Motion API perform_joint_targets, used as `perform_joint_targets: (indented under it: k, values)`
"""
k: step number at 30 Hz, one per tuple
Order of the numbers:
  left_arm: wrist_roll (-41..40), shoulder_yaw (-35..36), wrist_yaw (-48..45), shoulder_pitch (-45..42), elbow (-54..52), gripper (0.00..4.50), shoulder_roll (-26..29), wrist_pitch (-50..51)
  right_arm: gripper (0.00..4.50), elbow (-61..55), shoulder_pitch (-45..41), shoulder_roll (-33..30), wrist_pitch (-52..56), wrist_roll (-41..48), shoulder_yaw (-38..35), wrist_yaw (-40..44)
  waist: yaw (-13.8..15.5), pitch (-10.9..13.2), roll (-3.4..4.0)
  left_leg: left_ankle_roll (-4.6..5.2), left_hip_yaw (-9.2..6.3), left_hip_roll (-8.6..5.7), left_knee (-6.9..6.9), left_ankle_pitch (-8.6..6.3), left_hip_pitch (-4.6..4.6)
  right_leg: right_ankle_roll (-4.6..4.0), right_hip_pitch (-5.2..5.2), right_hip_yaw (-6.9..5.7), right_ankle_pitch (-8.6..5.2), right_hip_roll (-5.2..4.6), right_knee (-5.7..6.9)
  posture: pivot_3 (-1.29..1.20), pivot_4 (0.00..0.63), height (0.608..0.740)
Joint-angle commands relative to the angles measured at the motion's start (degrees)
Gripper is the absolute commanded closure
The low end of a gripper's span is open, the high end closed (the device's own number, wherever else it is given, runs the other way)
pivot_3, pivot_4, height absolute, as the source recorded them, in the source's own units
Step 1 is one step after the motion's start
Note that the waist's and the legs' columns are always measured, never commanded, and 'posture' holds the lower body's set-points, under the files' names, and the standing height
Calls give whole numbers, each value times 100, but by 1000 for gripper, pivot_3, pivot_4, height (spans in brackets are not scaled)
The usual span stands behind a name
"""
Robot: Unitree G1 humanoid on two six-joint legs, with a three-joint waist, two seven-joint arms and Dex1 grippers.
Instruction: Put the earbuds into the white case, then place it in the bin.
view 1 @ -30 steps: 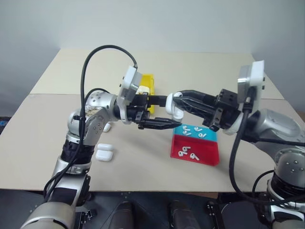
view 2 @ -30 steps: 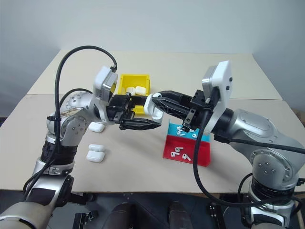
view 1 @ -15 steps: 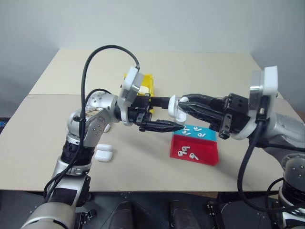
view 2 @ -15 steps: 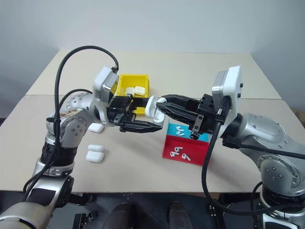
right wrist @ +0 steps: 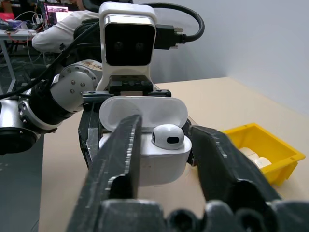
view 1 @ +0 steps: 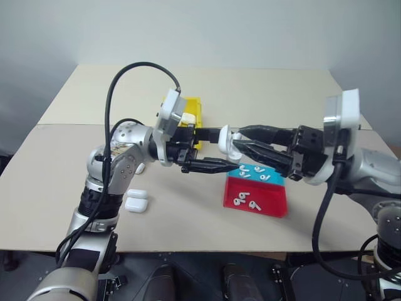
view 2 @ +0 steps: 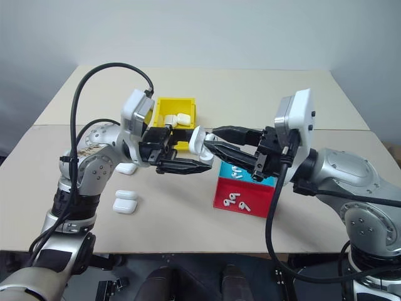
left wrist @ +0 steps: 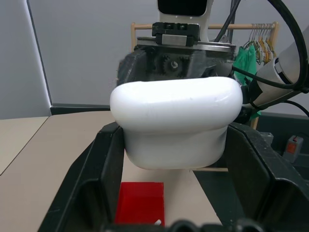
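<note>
My left gripper (left wrist: 176, 130) is shut on the white case (view 1: 228, 142) and holds it in the air above the table, lid flipped open. One earbud (right wrist: 167, 136) sits in the case's body. My right gripper (view 1: 239, 138) faces the case from the other side, open, with a finger (right wrist: 126, 145) on each side of the earbud. More earbuds lie in the teal tray (view 1: 276, 180) and in the red tray (view 1: 268, 199) below. The yellow bin (view 2: 164, 106) stands behind my left hand with white cases in it.
One spare white case lies near the table's left front and another (view 1: 139, 168) sits under my left forearm. A person (right wrist: 63, 24) sits at a desk far behind my left arm in the right wrist view.
My right gripper's fingers have spread apart at the case. The left gripper has kept still with the case in it.
</note>
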Motion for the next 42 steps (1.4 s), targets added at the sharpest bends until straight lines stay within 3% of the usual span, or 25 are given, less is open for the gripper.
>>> perform_joint_targets:
  k: [1,2,10,14,19,22,25,30,39,42]
  values:
    - [-124,241,90,-129,-142,1711,-43,-164,1191,-101,-3,-109,71,180,61,31,1,0,0,0,0,0,0,0,0,0,0,0,0,0,0,0,150,740]
    - [-120,236,95,-127,-137,1711,-47,-169,894,-96,-2,-123,59,183,50,5,1,0,0,0,0,0,0,0,0,0,0,0,0,0,0,0,150,740]
    - [-136,236,115,-130,-147,1711,-52,-162,894,427,-148,-442,-19,200,-425,2,3,0,0,0,0,0,0,0,0,0,0,0,0,0,0,0,150,740]
    - [-191,244,127,-63,-282,1711,-22,-111,894,1212,-287,-1292,-77,-218,-543,920,13,0,0,0,2,-1,0,0,0,0,3,1,0,-1,-4,0,150,740]
    - [-210,240,147,25,-434,1711,29,-82,894,1959,-485,-2254,-478,-1235,190,2309,13,0,2,2,3,1,-4,-1,1,0,0,1,0,1,-7,0,150,740]
    - [-269,256,148,91,-571,1711,61,-36,894,2337,-847,-2618,-1551,-3264,1703,2863,-52,0,3,2,12,2,-4,-1,5,0,-3,10,0,1,-6,0,150,740]
    - [-314,238,162,136,-681,1711,59,5,894,3025,-1490,-2319,-2323,-4736,2824,3148,-73,0,5,1,23,3,-4,-1,12,2,-3,17,0,1,-3,0,150,740]
    - [-354,197,167,197,-757,1711,63,-13,894,4491,-2518,-1444,-3343,-6041,3862,3829,-89,3,9,1,27,2,-4,-1,8,2,-12,22,2,2,-1,0,150,740]
    - [-364,208,252,332,-833,1711,29,-75,894,7305,-3716,-181,-4937,-7276,4501,4340,-3,3,10,1,35,3,-4,-1,6,2,-12,22,1,-1,-10,0,150,740]
    - [-350,217,279,358,-839,1711,21,-97,1483,8010,-3948,100,-5273,-7414,4497,4460,-1,3,10,1,36,3,-4,-1,6,2,-11,21,1,-1,-9,0,150,740]
